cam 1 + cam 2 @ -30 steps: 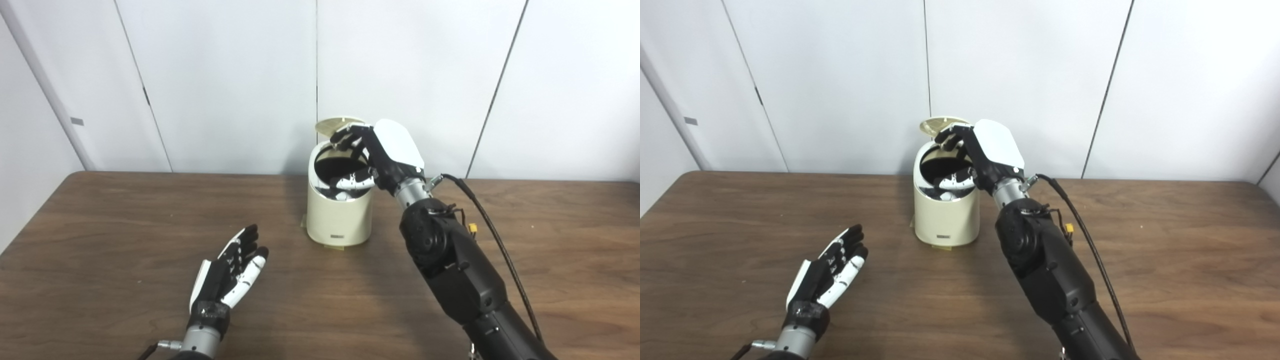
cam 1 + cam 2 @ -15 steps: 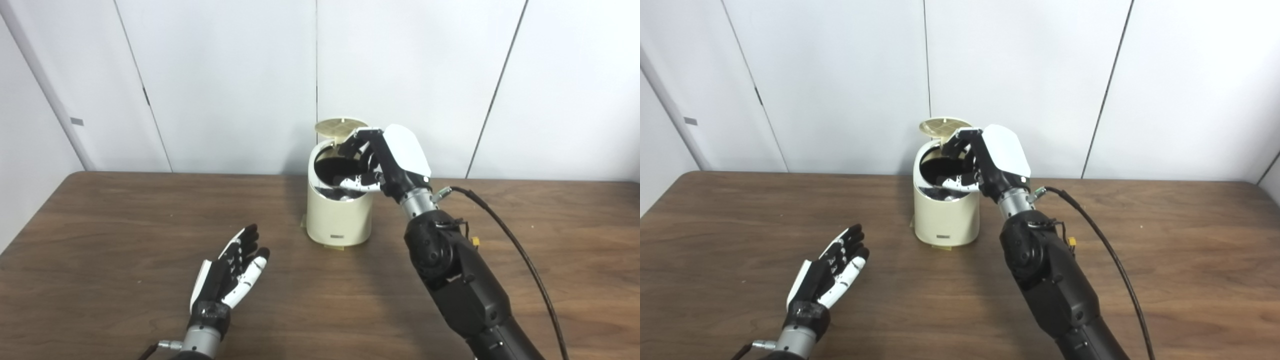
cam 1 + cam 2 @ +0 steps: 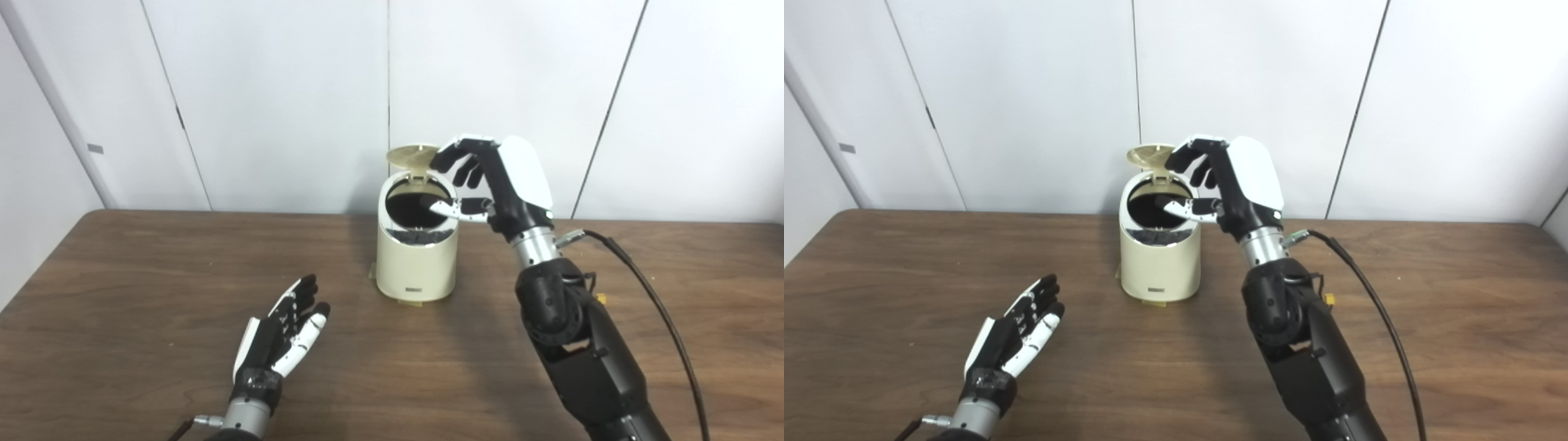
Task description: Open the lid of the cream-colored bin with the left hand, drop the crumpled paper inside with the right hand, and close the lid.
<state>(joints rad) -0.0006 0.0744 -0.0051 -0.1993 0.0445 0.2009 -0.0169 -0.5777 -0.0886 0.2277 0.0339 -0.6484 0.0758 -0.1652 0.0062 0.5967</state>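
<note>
The cream-colored bin [image 3: 416,263] stands at the back middle of the table, its round lid [image 3: 411,155] tilted up and open behind a dark opening. My right hand [image 3: 490,184] is raised above the bin's right rim, empty, fingers curled down, thumb over the opening. My left hand [image 3: 283,331] rests open, palm facing right, low over the table to the front left of the bin, well apart from it. No crumpled paper shows in either view; the bin's inside is dark.
The brown wooden table [image 3: 122,294] spreads to both sides of the bin. White wall panels [image 3: 275,92] stand close behind the bin. A black cable [image 3: 649,294] hangs from my right forearm.
My right hand has lifted up out of the bin's opening and moved right. The lid stays open. My left hand has not moved.
</note>
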